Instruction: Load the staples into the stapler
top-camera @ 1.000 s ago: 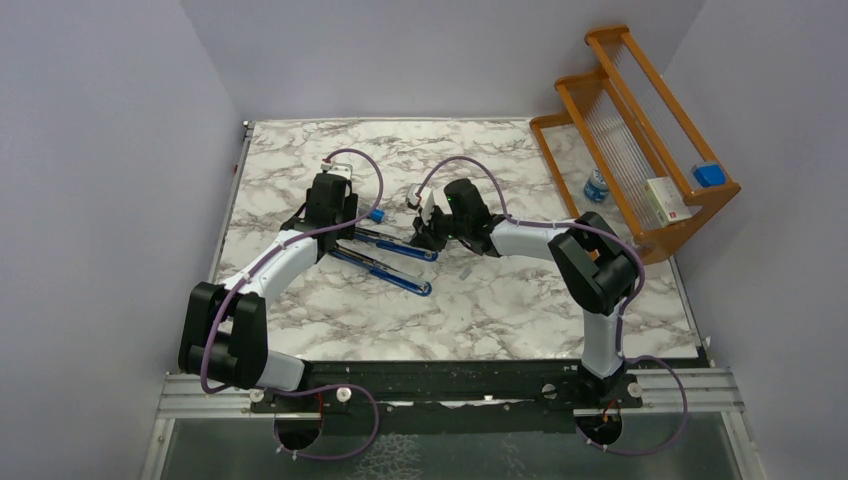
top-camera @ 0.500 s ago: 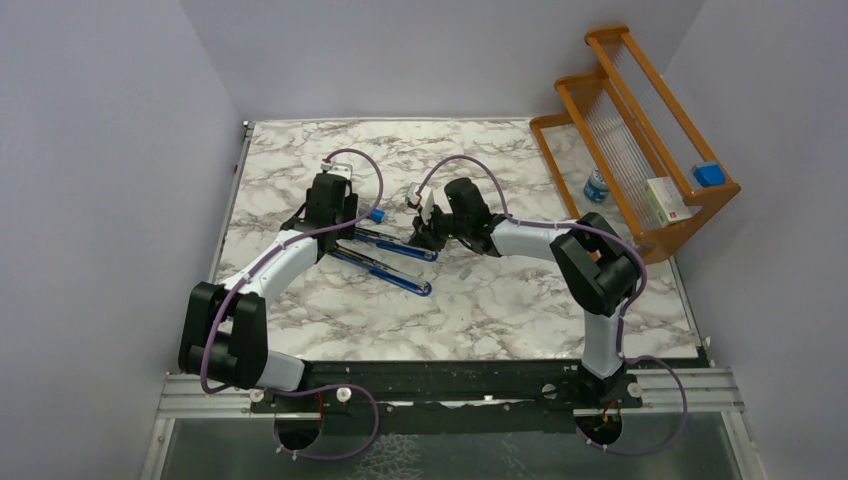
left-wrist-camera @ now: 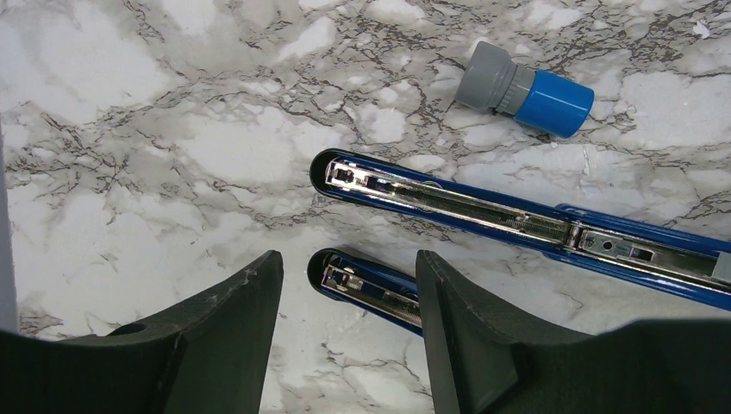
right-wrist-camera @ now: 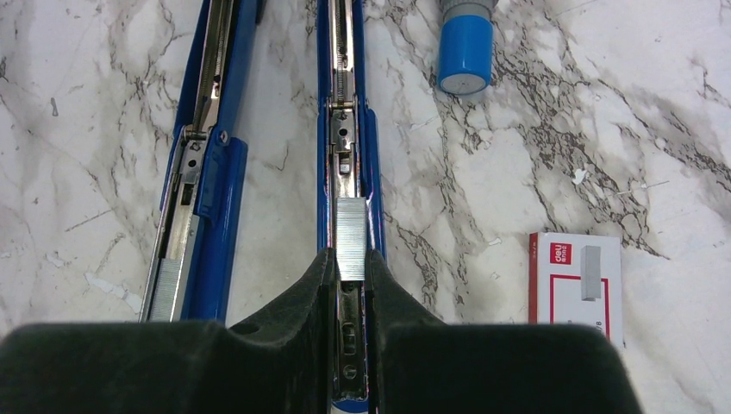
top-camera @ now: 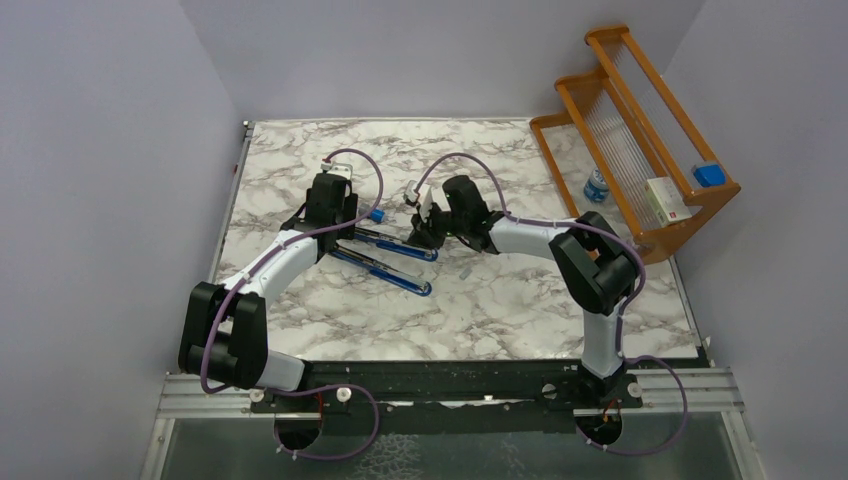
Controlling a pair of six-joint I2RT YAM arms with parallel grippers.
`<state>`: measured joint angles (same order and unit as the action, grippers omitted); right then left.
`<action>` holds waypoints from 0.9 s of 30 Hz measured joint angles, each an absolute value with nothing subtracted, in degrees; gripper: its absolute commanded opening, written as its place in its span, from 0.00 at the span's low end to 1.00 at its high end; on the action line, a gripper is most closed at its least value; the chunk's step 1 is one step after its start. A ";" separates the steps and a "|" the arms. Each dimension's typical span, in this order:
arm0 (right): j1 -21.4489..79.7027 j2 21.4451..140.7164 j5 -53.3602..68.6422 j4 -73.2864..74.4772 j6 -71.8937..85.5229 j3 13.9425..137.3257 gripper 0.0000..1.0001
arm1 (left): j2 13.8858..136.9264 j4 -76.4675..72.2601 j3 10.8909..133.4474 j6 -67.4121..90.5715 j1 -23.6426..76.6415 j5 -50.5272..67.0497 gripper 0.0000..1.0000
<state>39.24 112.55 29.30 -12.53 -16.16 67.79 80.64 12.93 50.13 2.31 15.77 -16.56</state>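
Right wrist view is showing the right gripper (right-wrist-camera: 351, 254) at the bottom, its black fingers (right-wrist-camera: 284, 319) pinching narrowly on a silvery-grey metal staple strip (right-wrist-camera: 351, 224) that is lying in the open chrome channel of a long blue metal stapler (right-wrist-camera: 345, 129); a small flat white box with a red label (right-wrist-camera: 575, 289) is sitting at lower right, apart from the stapler, and a grey cylinder with a blue cap (right-wrist-camera: 465, 47) is lying at the top. Left wrist view is showing the left gripper (left-wrist-camera: 345, 285) gaping wide at the bottom, its dark fingers straddling the rounded end of a second blue stapler.
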 measured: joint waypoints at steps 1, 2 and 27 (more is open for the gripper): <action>39.24 112.75 29.30 -12.25 -16.19 67.94 0.01 | 80.64 12.93 50.13 2.31 15.77 -16.56 0.61; 39.24 112.99 29.30 -11.99 -16.19 68.12 0.01 | 80.64 12.93 50.13 2.31 15.77 -16.56 0.61; 39.24 113.99 29.34 -8.19 -17.08 69.71 0.01 | 80.64 12.93 50.13 2.31 15.77 -16.56 0.61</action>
